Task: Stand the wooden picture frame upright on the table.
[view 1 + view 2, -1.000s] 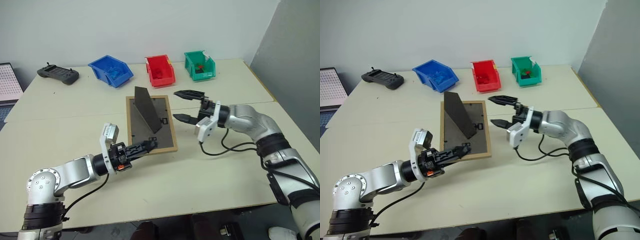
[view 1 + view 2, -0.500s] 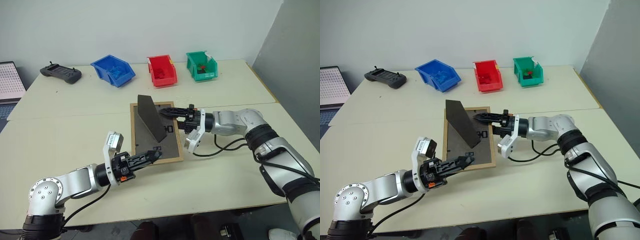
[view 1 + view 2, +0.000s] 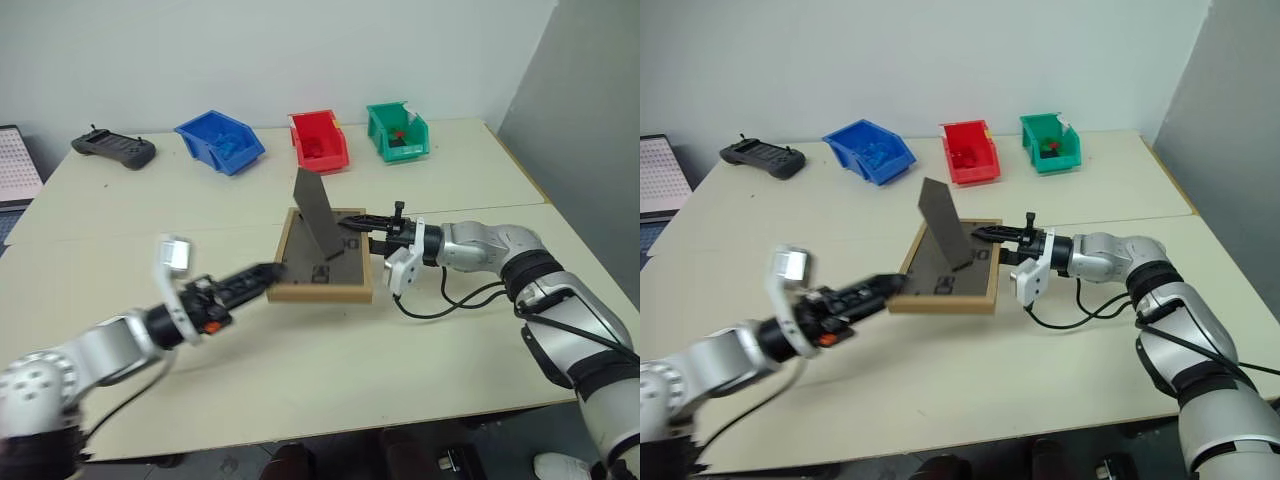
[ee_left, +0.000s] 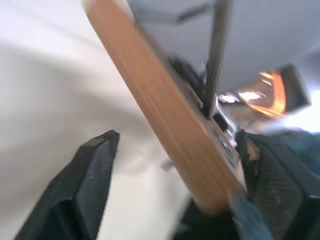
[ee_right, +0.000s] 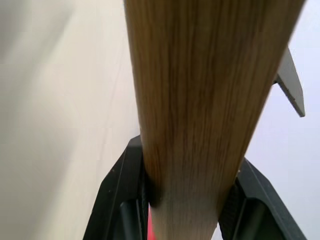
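The wooden picture frame [image 3: 322, 272] is back side up in the air, held off the tabletop by my right gripper. Its dark easel stand [image 3: 318, 215] sticks up from the back panel. My right gripper [image 3: 364, 230] reaches in from the right, level, and is shut on the frame's right edge. In the right wrist view the wood edge [image 5: 200, 100] sits clamped between the two fingers. My left gripper [image 3: 262, 276] is open at the frame's near left corner. In the left wrist view the wood edge [image 4: 165, 125] stands between its spread fingers [image 4: 85, 190], ungripped.
Along the far side stand a blue bin [image 3: 220, 140], a red bin [image 3: 320, 140] and a green bin [image 3: 397, 130]. A black controller [image 3: 112, 148] lies at the far left. A grey partition [image 3: 590, 130] borders the table's right edge. A cable trails from the right wrist.
My left gripper has opened, let go of the frame's near edge and drawn back to the left. My right gripper has shut on the right edge; the frame has tilted and turned.
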Robot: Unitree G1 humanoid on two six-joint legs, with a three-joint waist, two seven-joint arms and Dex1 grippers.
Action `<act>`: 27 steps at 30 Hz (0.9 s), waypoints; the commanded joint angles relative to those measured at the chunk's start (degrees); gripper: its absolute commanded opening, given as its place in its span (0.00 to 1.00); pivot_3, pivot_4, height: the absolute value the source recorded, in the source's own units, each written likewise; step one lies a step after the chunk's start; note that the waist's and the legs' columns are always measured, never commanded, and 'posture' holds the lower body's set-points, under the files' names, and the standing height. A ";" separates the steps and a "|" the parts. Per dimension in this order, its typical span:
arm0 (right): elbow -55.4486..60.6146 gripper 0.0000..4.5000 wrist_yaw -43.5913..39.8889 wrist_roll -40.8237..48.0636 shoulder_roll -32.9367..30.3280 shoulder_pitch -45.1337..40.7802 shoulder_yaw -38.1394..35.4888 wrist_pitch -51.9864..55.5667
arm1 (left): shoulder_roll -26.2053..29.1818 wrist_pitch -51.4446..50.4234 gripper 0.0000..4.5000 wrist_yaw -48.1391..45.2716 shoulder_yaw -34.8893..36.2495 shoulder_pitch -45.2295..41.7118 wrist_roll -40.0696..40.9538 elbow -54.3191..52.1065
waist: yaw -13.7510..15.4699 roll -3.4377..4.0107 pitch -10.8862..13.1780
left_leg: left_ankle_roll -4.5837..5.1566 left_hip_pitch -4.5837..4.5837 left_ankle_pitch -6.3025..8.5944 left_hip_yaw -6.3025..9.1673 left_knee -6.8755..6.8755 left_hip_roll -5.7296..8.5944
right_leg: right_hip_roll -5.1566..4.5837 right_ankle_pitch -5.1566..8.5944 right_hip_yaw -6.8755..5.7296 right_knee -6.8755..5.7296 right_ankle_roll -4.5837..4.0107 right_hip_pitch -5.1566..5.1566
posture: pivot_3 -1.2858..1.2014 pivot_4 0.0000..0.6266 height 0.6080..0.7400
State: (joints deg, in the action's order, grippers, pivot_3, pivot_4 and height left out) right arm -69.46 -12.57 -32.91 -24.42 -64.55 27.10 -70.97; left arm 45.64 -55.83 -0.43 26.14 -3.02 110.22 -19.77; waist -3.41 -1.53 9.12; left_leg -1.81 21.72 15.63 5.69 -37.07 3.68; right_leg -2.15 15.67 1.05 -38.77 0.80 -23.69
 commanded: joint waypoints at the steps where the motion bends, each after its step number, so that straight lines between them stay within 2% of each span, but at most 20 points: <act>1: 2.33 0.29 -37.05 31.37 9.24 1.30 -15.52 25.65 | 2.04 4.00 1.00 3.71 0.92 2.91 -15.34 -14.48 | -0.25 -0.02 0.03 | 0.01 -0.10 0.01 -0.02 -0.07 -0.21 | 0.15 -0.07 -0.04 0.20 -0.11 0.23 | 0.52 0.24 1.00; 2: 3.47 0.29 -44.46 36.21 11.38 1.38 -18.32 34.05 | 2.11 5.06 1.00 4.24 0.41 3.89 -20.40 -17.35 | -0.31 0.02 0.05 | 0.02 -0.17 0.02 0.00 -0.02 -0.25 | 0.18 -0.09 -0.05 0.21 -0.14 0.29 | 0.52 0.24 1.00; 4: 4.89 0.29 -53.04 41.35 14.18 0.80 -21.51 47.32 | 2.13 7.06 1.00 3.53 -1.57 5.50 -29.89 -21.81 | -0.07 0.11 0.10 | 0.02 -0.22 0.02 0.02 0.05 -0.27 | 0.19 -0.10 -0.06 0.17 -0.16 0.27 | 0.52 0.24 1.00; 8: 4.33 0.29 -61.17 44.79 18.14 -1.07 -23.53 68.80 | 0.17 12.70 1.00 0.42 -8.52 8.88 -47.80 -25.35 | 1.18 0.28 0.21 | -0.09 -0.21 0.14 0.11 0.10 -0.24 | 0.19 -0.09 -0.13 0.11 -0.18 0.20 | 0.52 0.24 1.00; 11: 1.94 0.29 -59.09 43.22 20.23 -0.98 -23.57 71.96 | -1.88 15.95 1.00 -1.85 -12.15 12.04 -55.23 -26.64 | 1.61 0.30 0.21 | -0.09 -0.20 0.14 0.09 0.08 -0.22 | 0.19 -0.11 -0.11 0.06 -0.21 0.17 | 0.52 0.24 1.00; 19: -0.12 0.29 -54.22 39.58 21.63 1.50 -23.17 71.59 | -6.03 20.17 1.00 -6.98 -15.81 17.53 -65.24 -26.87 | 1.80 0.30 0.22 | -0.12 0.02 0.16 0.08 0.02 -0.22 | 0.18 -0.11 -0.13 -0.07 -0.21 -0.07 | 0.52 0.24 1.00; 21: 0.64 0.45 -54.49 38.82 21.12 2.57 -22.79 70.68 | -6.40 20.01 1.00 -8.15 -14.89 16.54 -65.55 -25.63 | 1.77 0.30 0.22 | -0.12 0.01 0.16 0.07 0.02 -0.23 | 0.19 -0.11 -0.14 -0.09 -0.22 -0.07 | 0.52 0.24 1.00; 22: 0.98 0.46 -54.31 38.16 20.84 3.15 -22.48 69.77 | -6.39 19.95 1.00 -8.79 -14.67 16.24 -65.92 -25.15 | 1.76 0.29 0.21 | -0.12 0.01 0.16 0.08 0.02 -0.23 | 0.19 -0.11 -0.15 -0.12 -0.21 -0.08 | 0.52 0.24 1.00; 27: 3.18 0.73 -53.48 36.02 18.33 6.87 -21.86 67.17 | -5.87 19.64 1.00 -12.56 -13.37 14.07 -66.57 -22.35 | 1.76 0.28 0.20 | -0.11 0.00 0.16 0.08 0.01 -0.23 | 0.19 -0.11 -0.16 -0.13 -0.21 -0.06 | 0.52 0.24 1.00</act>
State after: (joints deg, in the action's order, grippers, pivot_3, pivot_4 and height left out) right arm -68.80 -66.47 3.67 -4.92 -58.05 5.48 -2.15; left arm 39.32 -37.03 -11.13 10.79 12.35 44.23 -42.23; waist -1.65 -1.25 9.33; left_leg -1.91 21.72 15.78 5.76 -37.07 3.45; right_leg -1.96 15.56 0.88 -38.90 0.59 -23.75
